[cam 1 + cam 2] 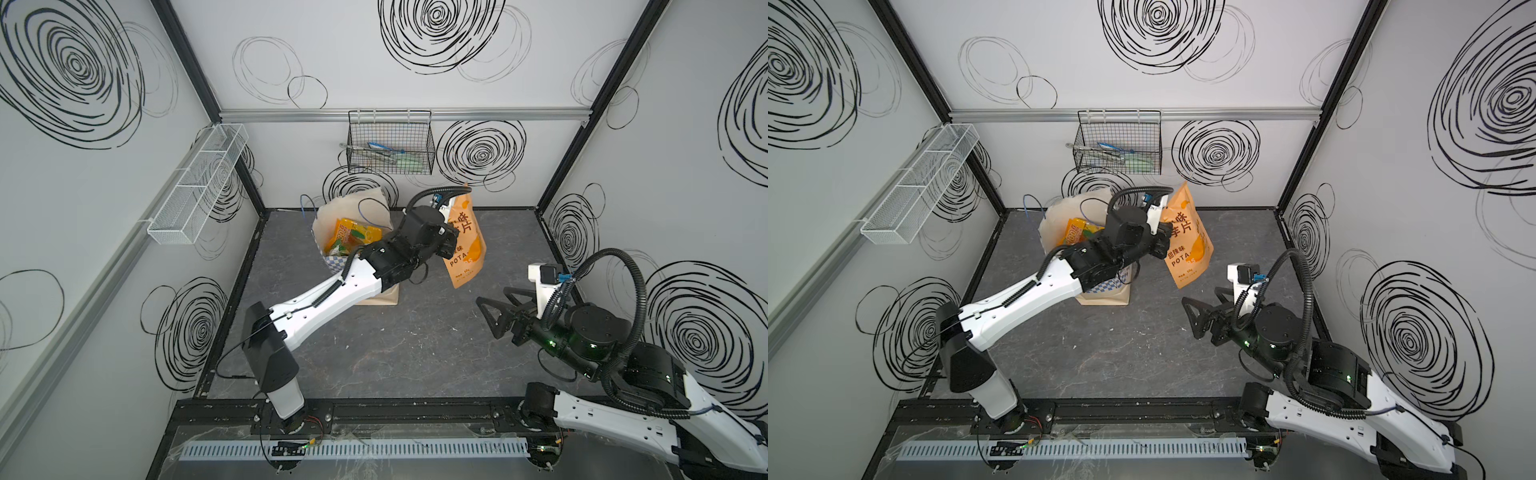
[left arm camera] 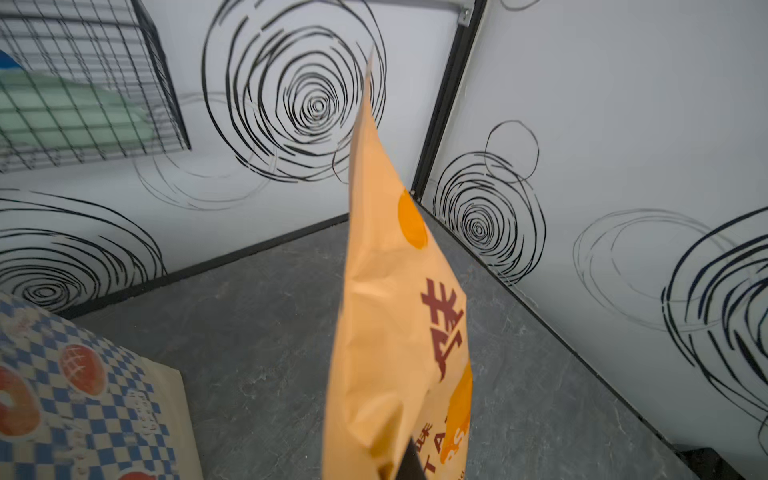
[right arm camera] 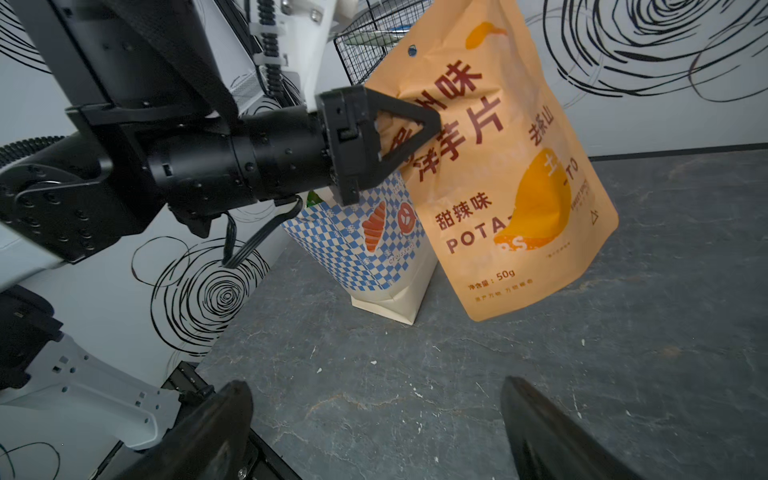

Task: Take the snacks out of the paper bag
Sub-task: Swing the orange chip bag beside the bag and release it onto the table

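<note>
Two arms: white moulded link shells point(image 1: 332, 299), dotted with small dark fastener holes, joined by black joint housings point(image 1: 270, 361). A black ribbed cable conduit point(image 1: 641, 299) loops over each wrist. Black triangular open-frame fingers point(image 3: 399, 104) end each arm. Green indicator lights point(image 1: 550, 343) glow on the right arm's joints.

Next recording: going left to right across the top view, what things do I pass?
white mesh tray → paper bag → orange potato-chip pouch → right gripper
</note>
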{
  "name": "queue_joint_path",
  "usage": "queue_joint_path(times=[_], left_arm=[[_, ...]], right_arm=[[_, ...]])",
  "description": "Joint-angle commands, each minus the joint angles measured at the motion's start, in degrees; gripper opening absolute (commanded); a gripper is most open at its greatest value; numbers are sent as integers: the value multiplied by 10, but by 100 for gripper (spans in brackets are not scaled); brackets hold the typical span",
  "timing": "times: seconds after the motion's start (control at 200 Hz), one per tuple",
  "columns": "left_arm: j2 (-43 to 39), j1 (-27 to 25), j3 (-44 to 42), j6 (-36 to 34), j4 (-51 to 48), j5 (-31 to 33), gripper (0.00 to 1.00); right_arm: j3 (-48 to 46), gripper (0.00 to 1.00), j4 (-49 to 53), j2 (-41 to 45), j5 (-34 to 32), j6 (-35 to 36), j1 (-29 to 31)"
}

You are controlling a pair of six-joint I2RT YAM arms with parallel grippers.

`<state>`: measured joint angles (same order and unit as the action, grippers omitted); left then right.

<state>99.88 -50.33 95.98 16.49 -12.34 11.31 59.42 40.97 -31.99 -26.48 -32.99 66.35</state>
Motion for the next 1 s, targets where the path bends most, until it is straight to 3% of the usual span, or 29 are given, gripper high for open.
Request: queue_joint_path(times=[0.0, 0.315, 0.485, 0.585, 0.825, 0.996], left_arm=[[37, -2, -15, 37, 78, -26, 0], [162, -3, -48, 74, 119, -80, 0], [179, -2, -105, 85, 163, -97, 2], [179, -2, -137, 98, 187, -98, 19], [164, -1, -169, 92, 196, -93, 36], [133, 1, -173, 88, 191, -89, 63]], right_arm=[[-19, 97, 51, 19, -19, -47, -2], [-91, 97, 112, 63, -9, -137, -2], [-127, 97, 124, 59, -13, -181, -3], [-140, 97, 118, 54, -6, -182, -3], [-160, 97, 92, 51, 5, -171, -3], [-160, 97, 93, 47, 8, -175, -3]])
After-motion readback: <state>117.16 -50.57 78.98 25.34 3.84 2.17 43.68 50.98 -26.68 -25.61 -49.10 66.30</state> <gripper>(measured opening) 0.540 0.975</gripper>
